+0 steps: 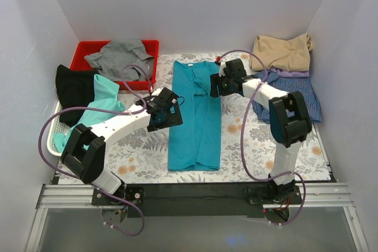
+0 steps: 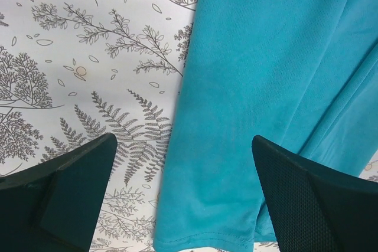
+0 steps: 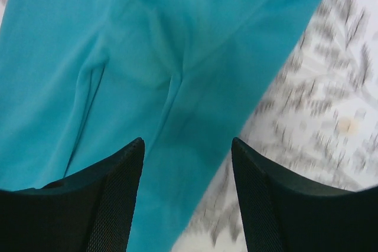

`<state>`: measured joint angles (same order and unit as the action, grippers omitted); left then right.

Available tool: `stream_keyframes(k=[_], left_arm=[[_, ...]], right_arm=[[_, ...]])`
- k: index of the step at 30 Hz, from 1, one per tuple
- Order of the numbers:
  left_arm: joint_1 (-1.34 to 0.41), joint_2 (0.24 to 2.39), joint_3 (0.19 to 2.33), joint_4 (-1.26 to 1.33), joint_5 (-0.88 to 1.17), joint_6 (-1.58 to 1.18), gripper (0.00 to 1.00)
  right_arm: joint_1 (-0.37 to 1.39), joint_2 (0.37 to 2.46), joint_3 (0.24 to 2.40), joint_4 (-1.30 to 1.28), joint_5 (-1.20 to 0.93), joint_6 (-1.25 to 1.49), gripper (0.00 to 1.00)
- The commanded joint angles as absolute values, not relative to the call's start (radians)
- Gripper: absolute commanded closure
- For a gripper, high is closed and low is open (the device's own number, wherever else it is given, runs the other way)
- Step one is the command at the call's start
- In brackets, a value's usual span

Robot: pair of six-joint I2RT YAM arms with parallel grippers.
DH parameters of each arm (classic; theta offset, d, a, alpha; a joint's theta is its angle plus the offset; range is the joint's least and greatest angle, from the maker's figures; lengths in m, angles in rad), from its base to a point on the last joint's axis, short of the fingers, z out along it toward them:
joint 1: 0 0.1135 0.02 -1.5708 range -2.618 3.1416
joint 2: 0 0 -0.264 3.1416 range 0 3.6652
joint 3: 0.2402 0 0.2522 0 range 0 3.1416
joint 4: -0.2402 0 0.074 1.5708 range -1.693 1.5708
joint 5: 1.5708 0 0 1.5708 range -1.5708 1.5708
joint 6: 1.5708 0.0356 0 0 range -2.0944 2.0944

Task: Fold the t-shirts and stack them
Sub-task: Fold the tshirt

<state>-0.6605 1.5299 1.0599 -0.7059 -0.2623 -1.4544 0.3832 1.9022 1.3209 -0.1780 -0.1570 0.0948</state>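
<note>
A teal t-shirt (image 1: 195,116) is lying in a long strip. The left gripper (image 2: 183,138) and right gripper (image 3: 188,141) are hovering open at its edges, seemingly not touching. A red bin (image 1: 118,42) is sitting behind.

Teal-blue t-shirt (image 1: 195,116) on fern-and-flower printed tablecloth (image 1: 142,151); red bin (image 1: 82,51).

The worktop (image 1: 142,151) has a fern-and-flower print. A teal shirt (image 1: 195,122) lies along its middle as a long narrow strip. A red tray (image 1: 82,48) sits at the far left corner, with a white basket (image 1: 52,123) just in front of it. At far right lies a checked shirt (image 1: 307,95), with a tan shirt (image 1: 282,51) on top of it.
</note>
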Motion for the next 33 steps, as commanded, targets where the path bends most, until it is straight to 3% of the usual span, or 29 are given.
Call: stream_keyframes(k=[1,14,33], left_arm=[[-0.641,1.48,1.071,-0.683,-0.275,-1.44,0.02],[-0.603,1.491,1.074,-0.669,-0.267,-1.417,0.02],[-0.597,1.519,1.071,-0.664,-0.239,-1.42,0.02]], right_arm=[[0.388,2.028,1.53,-0.135,-0.13,0.075,0.33],[0.397,2.378,2.028,-0.331,-0.113,0.017,0.32],[0.468,2.224,1.772,-0.288,-0.13,-0.032,0.32]])
